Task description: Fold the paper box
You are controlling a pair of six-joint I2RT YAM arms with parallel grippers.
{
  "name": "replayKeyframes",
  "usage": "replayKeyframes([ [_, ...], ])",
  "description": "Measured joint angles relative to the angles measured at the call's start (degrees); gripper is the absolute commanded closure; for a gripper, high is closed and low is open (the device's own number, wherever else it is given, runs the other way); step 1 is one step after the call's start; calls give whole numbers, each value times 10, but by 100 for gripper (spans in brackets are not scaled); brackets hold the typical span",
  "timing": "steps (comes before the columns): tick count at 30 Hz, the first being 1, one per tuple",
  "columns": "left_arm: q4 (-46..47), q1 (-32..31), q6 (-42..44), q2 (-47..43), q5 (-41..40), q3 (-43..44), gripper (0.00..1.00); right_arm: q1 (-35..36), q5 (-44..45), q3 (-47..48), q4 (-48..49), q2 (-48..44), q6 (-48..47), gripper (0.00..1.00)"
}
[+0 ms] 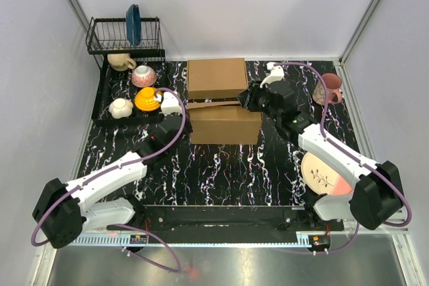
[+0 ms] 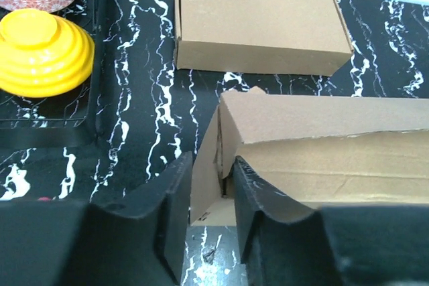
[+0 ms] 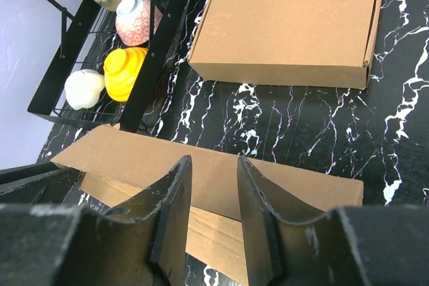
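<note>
Paper box (image 1: 224, 124) lies mid-table on the black marbled table (image 1: 221, 172), just in front of a second, finished box (image 1: 216, 77), and already looks like a partly folded, still open box rather than a flat sheet. From above, the left gripper (image 1: 186, 124) sits at its left end and the right gripper (image 1: 249, 98) at its right rear corner, one arm to each end, probably so that neither end lifts while the lid is settled. In the left wrist view the paper box (image 2: 322, 125) has its end wall standing between the fingers (image 2: 175, 212) of the left gripper (image 2: 212, 162); the jaws are parted, with a dark gap beside the cardboard, so they bracket the wall rather than pinch it. A yellow bowl (image 2: 40, 51) sits off to the side. In the right wrist view the right gripper (image 3: 213, 162) hangs over the lid of the paper box (image 3: 120, 155) with jaws apart and nothing between them, seemingly placed to press the lid flat.
</note>
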Motion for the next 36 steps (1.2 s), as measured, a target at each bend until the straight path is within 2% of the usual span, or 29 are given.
replayKeyframes([
  [11, -63, 2, 8, -69, 0, 16, 51, 4, 6, -25, 27, -12, -12, 61],
  [16, -40, 2, -1, -118, 1, 16, 47, 8, 12, -33, 25, -19, -19, 63],
  [19, -12, 2, -2, -118, 5, 21, 46, 10, 15, -39, 25, -25, -23, 64],
  [27, 23, 4, -17, 25, 83, 128, 49, 16, 30, -46, 23, -26, -38, 64],
  [36, 76, 5, -58, 163, 202, 137, 56, 21, 42, -46, -8, -20, -43, 61],
])
